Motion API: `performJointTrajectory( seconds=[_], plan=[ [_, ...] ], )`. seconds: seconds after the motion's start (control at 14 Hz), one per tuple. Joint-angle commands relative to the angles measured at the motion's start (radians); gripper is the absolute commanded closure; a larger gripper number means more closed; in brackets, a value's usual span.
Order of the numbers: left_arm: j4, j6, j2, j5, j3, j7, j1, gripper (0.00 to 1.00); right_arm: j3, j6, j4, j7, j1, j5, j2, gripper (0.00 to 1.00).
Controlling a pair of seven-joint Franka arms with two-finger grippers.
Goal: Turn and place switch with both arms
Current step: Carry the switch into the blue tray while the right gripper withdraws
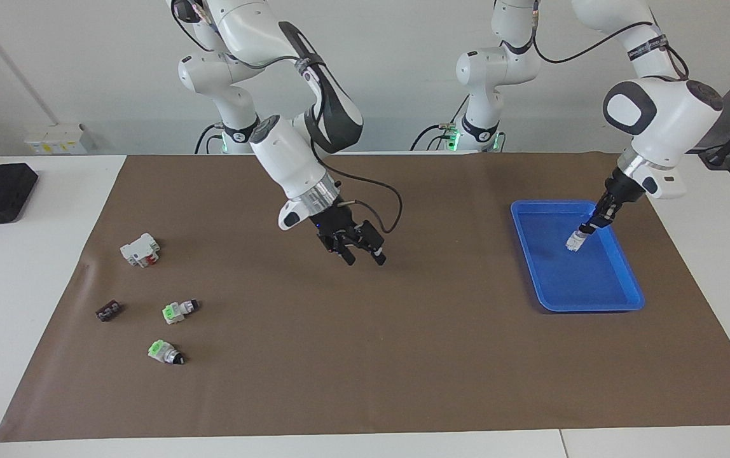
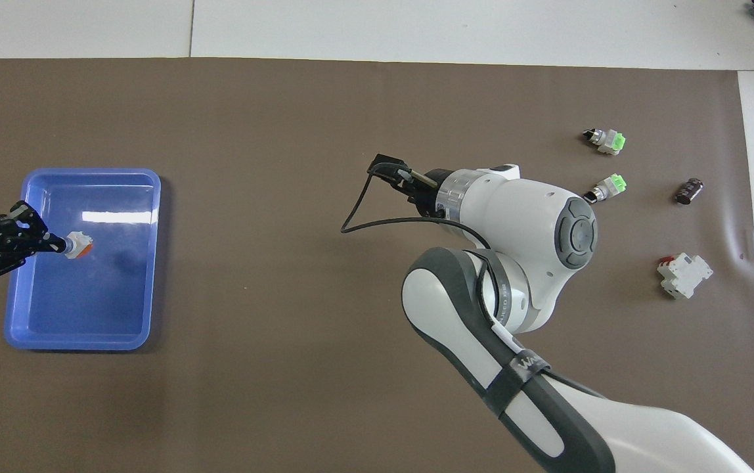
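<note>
Orange end: the switch [image 1: 574, 242] carries an orange block at the end pointing away from the claw, toward the right arm's end of the table and down at the tray floor.
Long axis: tilted, running in line with the left gripper's fingers, the dark knob end up between them.
Look: small white-grey cylinder; from the facing side mostly the pale body shows, from overhead the orange block [image 2: 85, 247] shows at the tip.
Where: over the inside of the blue tray [image 1: 619, 303], clear of its floor; how far above it I cannot tell.
Left gripper [image 1: 587, 228]: clamped together on the switch's knob end, hanging over the tray from the left arm [image 1: 657, 114].
Right gripper [image 1: 361, 253]: fingers spread apart, holding nothing, up in the air over the bare brown mat [image 1: 339, 356] near the table's middle.
Other bits: two green-marked switches [image 1: 174, 311] and [image 1: 163, 352], a white block with red [image 1: 140, 249] and a small dark part [image 1: 108, 310] lie on the mat toward the right arm's end.
</note>
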Motion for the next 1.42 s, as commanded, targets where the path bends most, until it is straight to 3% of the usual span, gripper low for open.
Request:
performJointTrajectory(
  seconds=[0.0, 0.14, 0.21, 0.5, 0.78, 1.14, 1.35],
  plan=[
    [-0.053, 0.053, -0.005, 0.067, -0.01, 0.105, 0.021, 1.0, 0.01, -0.111, -0.027, -0.038, -0.11, -0.278, -0.054, 0.0],
    [-0.059, 0.027, -0.007, 0.128, -0.012, 0.144, 0.021, 1.0, 0.011, -0.259, -0.001, -0.039, -0.193, -0.493, -0.102, 0.0],
    [-0.058, 0.008, -0.007, 0.13, -0.012, 0.162, 0.021, 1.0, 0.013, -0.335, 0.019, -0.041, -0.227, -0.531, -0.128, 0.0],
    [-0.058, -0.05, -0.002, 0.124, -0.013, 0.168, 0.045, 1.0, 0.013, -0.693, 0.158, -0.091, -0.342, -0.612, -0.194, 0.0],
    [-0.039, -0.05, 0.045, 0.087, -0.013, 0.17, 0.045, 1.0, 0.011, -0.949, 0.243, -0.154, -0.43, -0.621, -0.275, 0.0],
    [0.048, -0.084, 0.088, 0.088, -0.01, 0.17, 0.094, 1.0, 0.002, -1.149, 0.243, -0.208, -0.506, -0.621, -0.4, 0.0],
    [0.051, -0.062, 0.119, 0.088, -0.012, 0.193, 0.137, 1.0, -0.015, -1.148, 0.242, -0.211, -0.508, -0.618, -0.414, 0.0]
  ],
)
